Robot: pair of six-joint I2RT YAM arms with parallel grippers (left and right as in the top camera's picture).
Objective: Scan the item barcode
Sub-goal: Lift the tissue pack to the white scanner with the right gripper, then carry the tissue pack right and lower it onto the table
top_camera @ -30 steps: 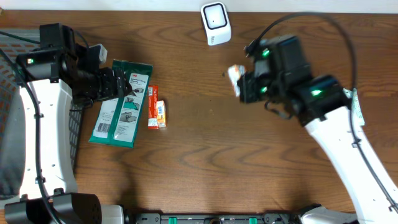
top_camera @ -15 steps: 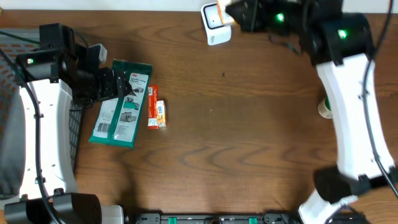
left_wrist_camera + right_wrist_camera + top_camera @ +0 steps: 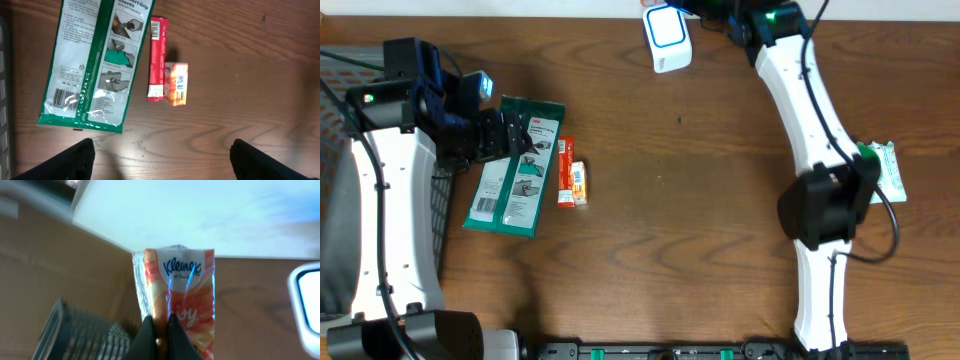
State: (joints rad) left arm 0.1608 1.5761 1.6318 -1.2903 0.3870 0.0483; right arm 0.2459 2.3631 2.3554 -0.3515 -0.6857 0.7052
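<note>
My right fingers [image 3: 160, 326] are closed on the lower edge of a Kleenex tissue pack [image 3: 180, 280], and the pinch looks thin: only a narrow strip of soft film sits between them. That worries me first. A soft pack held by its edge can droop, twist or slide out, and a quick wrist turn would probably be enough to cause it.

I see the logo face of the pack and no barcode, so I cannot tell which side carries the code or whether it faces the scanner [image 3: 306, 297]. In the right wrist view the scanner sits at the frame's right edge, beside the pack rather than in front of it. If I hold here, I judge the read may simply fail, and shiny, crinkled film could also throw glare across the code.

From overhead, the scanner [image 3: 666, 36] stands at the far edge of the tabletop [image 3: 700, 220] with its window lit blue, and my right arm reaches right up next to it. Nudging closer risks knocking it over or skewing its aim.

Farther off, my left fingers [image 3: 160, 150] are spread open and empty above a green gloves packet [image 3: 95, 55], a red packet [image 3: 158, 57] and a small orange box [image 3: 176, 83]. I see little danger there unless that arm drops.
</note>
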